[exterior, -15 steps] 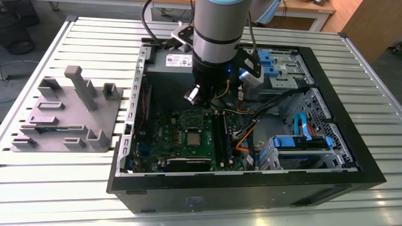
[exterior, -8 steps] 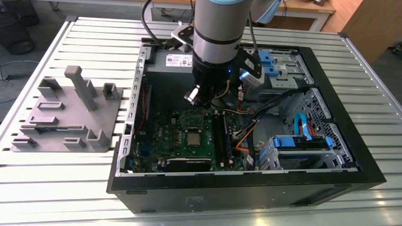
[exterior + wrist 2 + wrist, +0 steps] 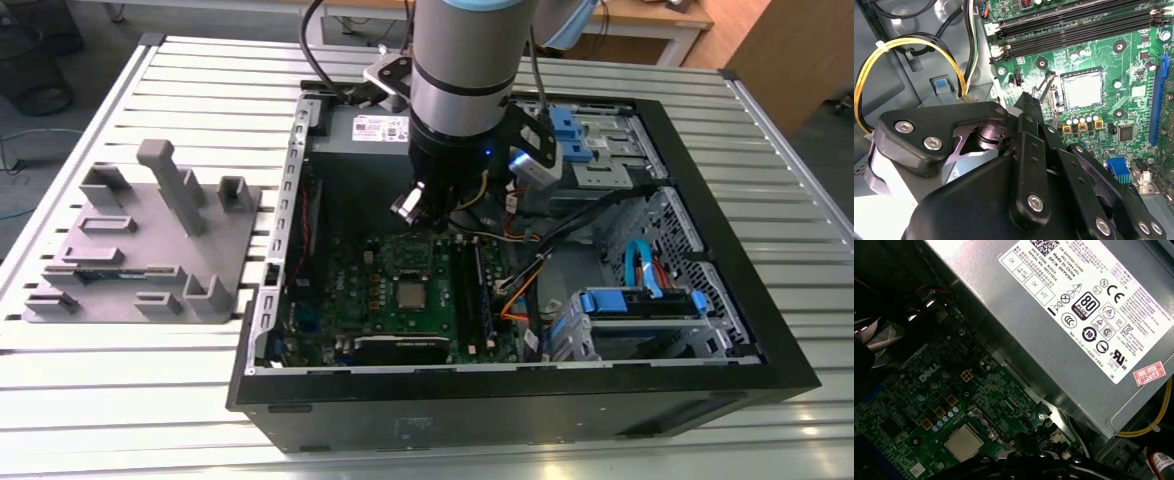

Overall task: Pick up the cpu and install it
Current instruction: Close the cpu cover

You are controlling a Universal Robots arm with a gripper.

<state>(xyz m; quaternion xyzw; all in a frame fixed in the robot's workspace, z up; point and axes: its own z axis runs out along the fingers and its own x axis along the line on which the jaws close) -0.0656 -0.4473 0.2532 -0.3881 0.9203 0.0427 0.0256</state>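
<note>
This looks like a robotics lab or test workshop. An open computer case (image 3: 534, 300) lies on a slatted metal workbench (image 3: 174, 400), its green circuit board (image 3: 400, 290) exposed. At nine o'clock from the case sits a grey plastic fixture tray (image 3: 134, 250). A robot arm (image 3: 461, 90) reaches in from twelve o'clock, with wooden desks (image 3: 641, 20) behind.
</note>
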